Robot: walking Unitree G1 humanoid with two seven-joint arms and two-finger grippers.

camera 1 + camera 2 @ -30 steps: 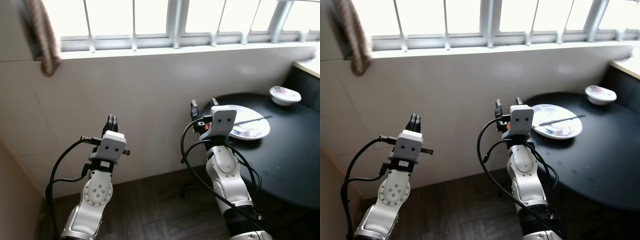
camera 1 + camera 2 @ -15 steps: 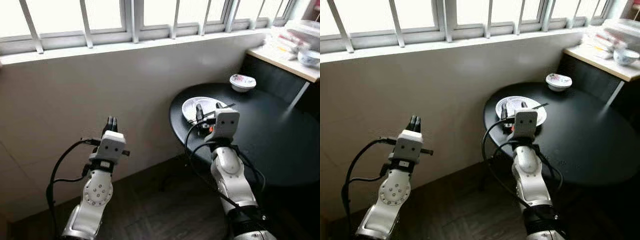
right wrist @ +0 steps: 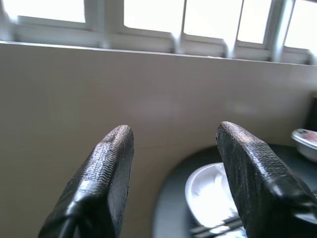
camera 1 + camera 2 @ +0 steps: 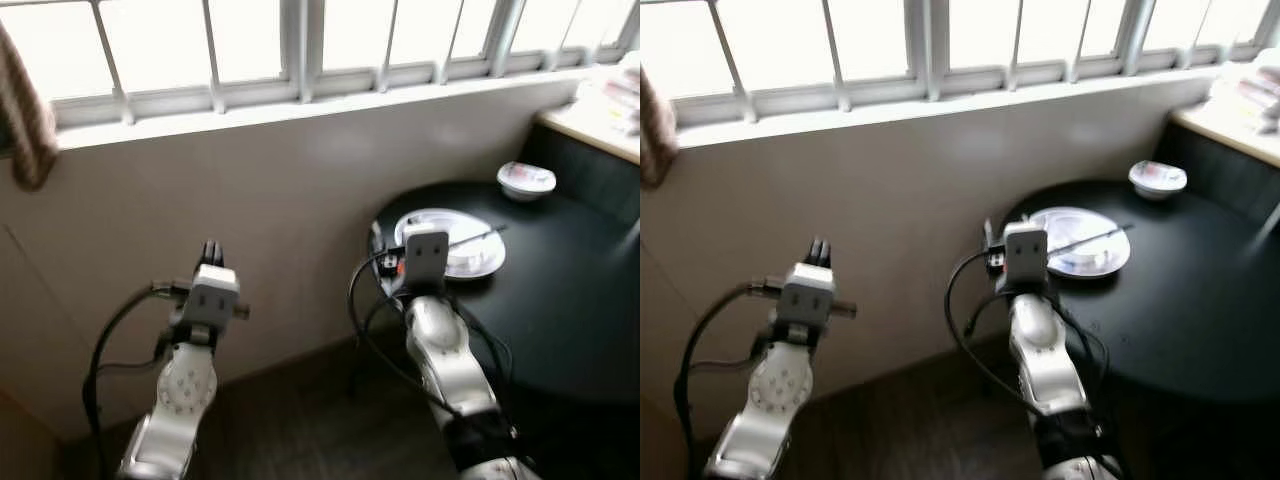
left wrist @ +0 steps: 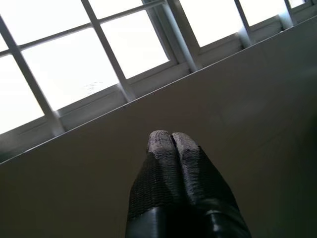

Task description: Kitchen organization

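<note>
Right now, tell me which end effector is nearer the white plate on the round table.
Right. The right end effector is open, raised at the table's near edge beside the white plate. The left end effector is shut and faces the wall under the window, well off to the plate's left.

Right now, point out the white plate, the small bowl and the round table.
white plate [image 4: 1070, 262], right eye view, front rim.
small bowl [image 4: 1157, 178], right eye view, centre.
round table [image 4: 1200, 300], right eye view, bare black top.

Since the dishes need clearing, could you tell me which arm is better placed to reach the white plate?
Probably the right. The right gripper is open and near the white plate on the round black table; the left gripper is shut, facing the wall.
</note>
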